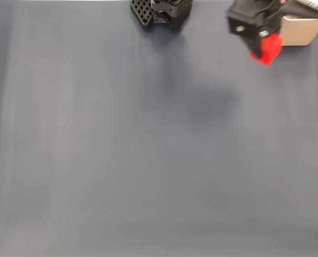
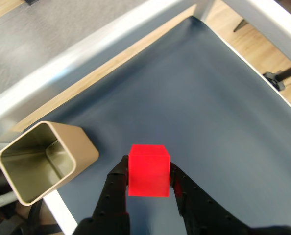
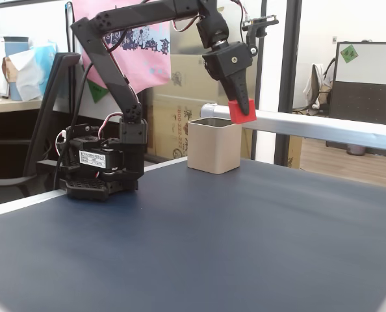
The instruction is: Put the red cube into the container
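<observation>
The jaws (image 2: 148, 178) are closed tight on the red cube (image 2: 148, 169) and hold it in the air, above and just beside the open container (image 2: 79, 149), probably for dropping it inside.

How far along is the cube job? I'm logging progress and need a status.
Done: the gripper has the red cube clamped between its fingers and lifted clear of the table, seen in a fixed view. In hand: the cube hangs beside the container, near its rim, not over the opening. Left: shift over the container's open, empty mouth and release.
</observation>
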You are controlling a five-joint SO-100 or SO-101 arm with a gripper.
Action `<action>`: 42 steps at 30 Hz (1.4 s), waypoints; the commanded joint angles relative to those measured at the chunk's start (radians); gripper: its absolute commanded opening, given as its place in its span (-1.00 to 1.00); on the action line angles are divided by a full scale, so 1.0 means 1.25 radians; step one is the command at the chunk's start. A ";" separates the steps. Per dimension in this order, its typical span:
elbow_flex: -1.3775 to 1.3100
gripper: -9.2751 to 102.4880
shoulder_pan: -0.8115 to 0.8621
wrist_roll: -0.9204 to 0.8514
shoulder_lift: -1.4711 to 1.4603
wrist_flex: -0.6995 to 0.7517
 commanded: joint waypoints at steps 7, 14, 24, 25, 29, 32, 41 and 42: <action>-0.141 -0.83 -0.204 0.047 -0.102 0.007; -0.171 -0.83 -0.313 0.061 -0.139 0.007; -0.179 -0.83 -0.395 0.092 -0.167 0.012; -0.188 -0.83 -0.401 0.098 -0.175 0.015; -0.210 -0.83 -0.422 0.110 -0.200 0.015; -0.227 -0.83 -0.428 0.115 -0.218 0.015; -0.239 -0.83 -0.437 0.126 -0.233 0.015; -0.239 -0.82 -0.437 0.135 -0.233 0.013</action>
